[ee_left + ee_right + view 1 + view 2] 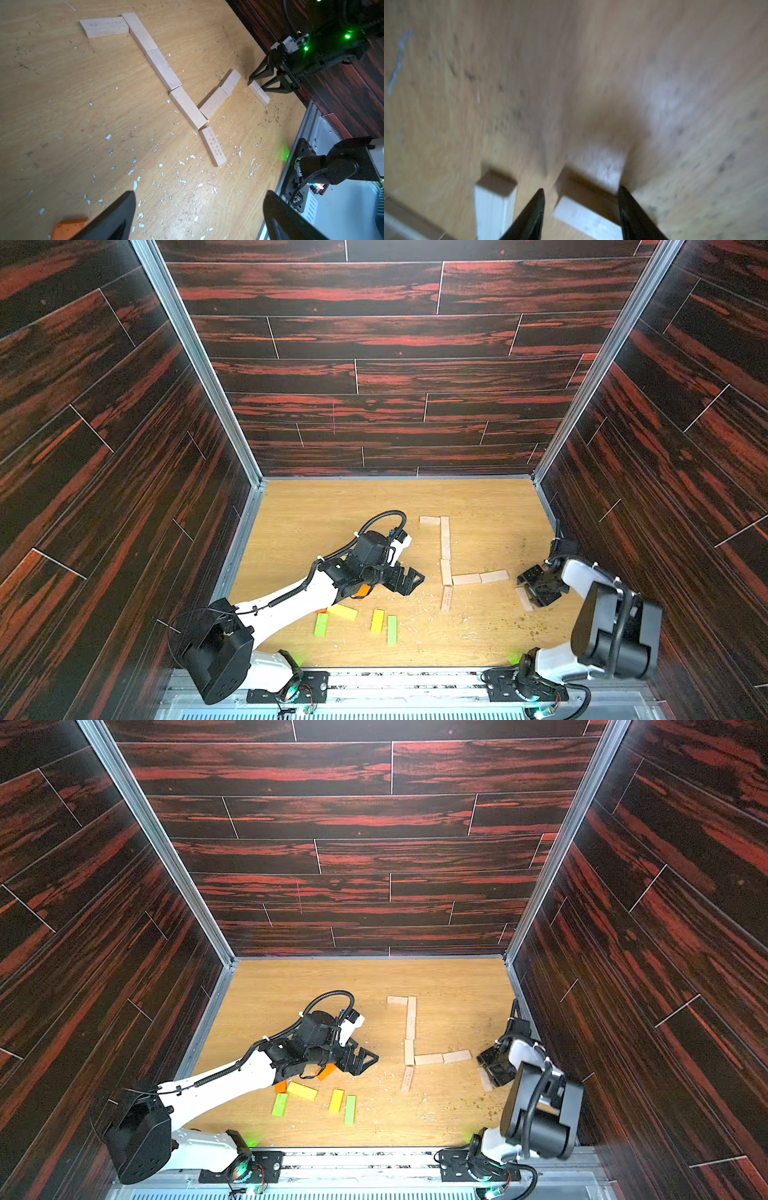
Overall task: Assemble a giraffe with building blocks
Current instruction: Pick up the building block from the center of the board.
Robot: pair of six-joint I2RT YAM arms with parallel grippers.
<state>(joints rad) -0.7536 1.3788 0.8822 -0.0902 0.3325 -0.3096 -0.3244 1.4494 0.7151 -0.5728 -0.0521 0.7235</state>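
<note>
Partly closed around a pale plank

At the right gripper (581, 190): jaws roughly halfway in, straddling a loose pale plank (583, 216) lying flat toward the right side of the table (332, 506). From the blurred wrist view: one finger (629, 205) against the plank's edge, a sliver of table showing on the other side. Cannot tell whether gripped firmly or merely framed. Just beside, outside the jaws, the end of a neighbouring pale plank (494, 205). At the left gripper (411, 583): spread wide and empty, close to an orange plank (362, 590). Between both arms, a joined figure of pale planks (445, 549); by the left arm, green and yellow planks (341, 611) lying loose.
</note>
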